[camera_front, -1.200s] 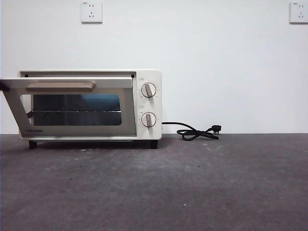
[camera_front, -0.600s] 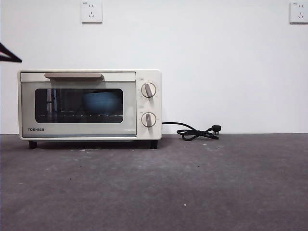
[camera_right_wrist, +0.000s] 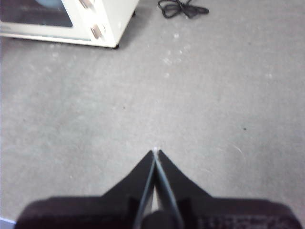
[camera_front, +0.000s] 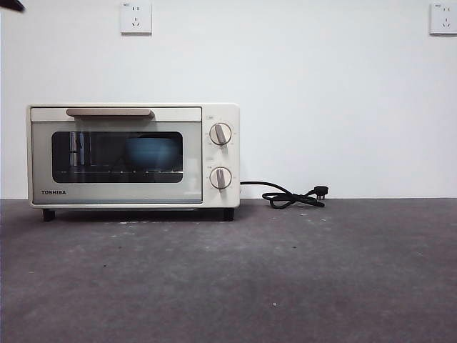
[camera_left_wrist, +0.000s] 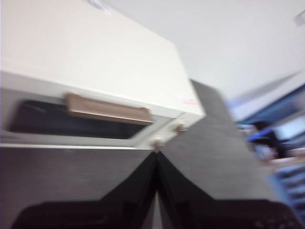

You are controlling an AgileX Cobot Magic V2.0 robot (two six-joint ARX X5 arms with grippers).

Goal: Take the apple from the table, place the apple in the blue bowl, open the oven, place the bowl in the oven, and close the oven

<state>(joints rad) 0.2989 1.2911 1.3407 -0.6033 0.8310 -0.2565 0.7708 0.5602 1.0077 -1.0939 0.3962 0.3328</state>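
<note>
The cream-white oven [camera_front: 133, 155] stands at the back left of the table [camera_front: 285, 271] with its door shut. Through its dark window the blue bowl [camera_front: 151, 152] shows on the rack inside; the apple is hidden from view. My left gripper [camera_left_wrist: 157, 155] is shut and empty, held above and in front of the oven [camera_left_wrist: 109, 81], and shows only as a black tip [camera_front: 10, 5] at the front view's top left corner. My right gripper [camera_right_wrist: 156, 152] is shut and empty, high over bare table well in front of the oven [camera_right_wrist: 71, 19].
A black power cord with plug [camera_front: 293, 196] lies on the table to the right of the oven, also seen from the right wrist as the cord [camera_right_wrist: 183, 8]. Two wall sockets [camera_front: 136, 17] sit high on the white wall.
The oven door swung up from half open to fully shut. The left gripper then rose from beside the door to the top left corner.
</note>
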